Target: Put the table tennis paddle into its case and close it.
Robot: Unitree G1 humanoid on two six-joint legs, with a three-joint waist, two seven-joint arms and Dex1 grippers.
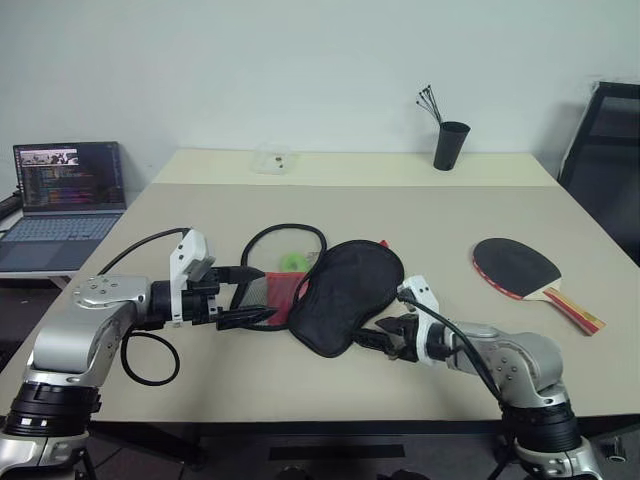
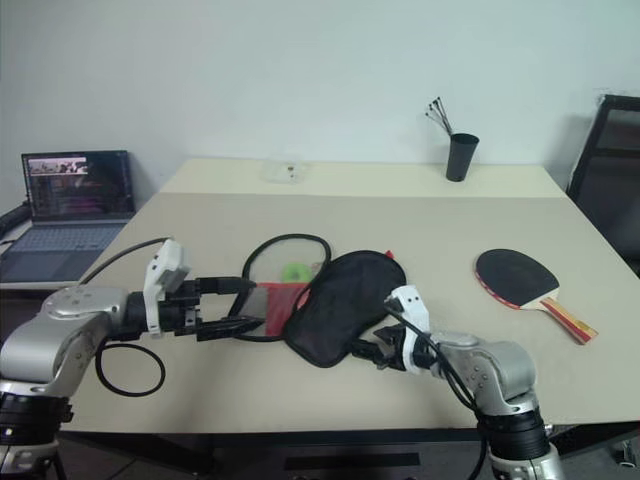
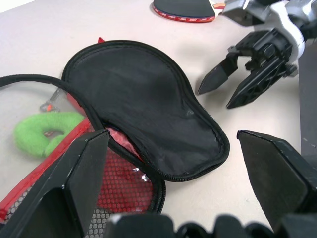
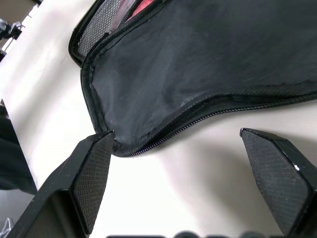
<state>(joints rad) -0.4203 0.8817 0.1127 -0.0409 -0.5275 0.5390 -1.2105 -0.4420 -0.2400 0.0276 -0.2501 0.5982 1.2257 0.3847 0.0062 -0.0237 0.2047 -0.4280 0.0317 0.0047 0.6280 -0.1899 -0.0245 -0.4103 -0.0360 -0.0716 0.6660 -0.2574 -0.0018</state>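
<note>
Probably an office: laptop [image 1: 68, 200], pen cup [image 1: 450, 145]

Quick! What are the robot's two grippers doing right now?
Left gripper: open, holding nothing, beside the case.
Right gripper: open, holding nothing, at the case's narrow end.

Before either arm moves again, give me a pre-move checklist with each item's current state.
1. Case unzipped, flap laid open: ok.
2. Table tennis paddle in the case: not ok; it lies on the table off to the robot's right.
3. Left gripper open, empty: ok; it sits at the case's red mesh side.
4. Right gripper open, empty: ok; it sits at the narrow end of the flap.
5. Case interior free: cannot tell; a green object lies within the rim of its open mesh half.
</note>
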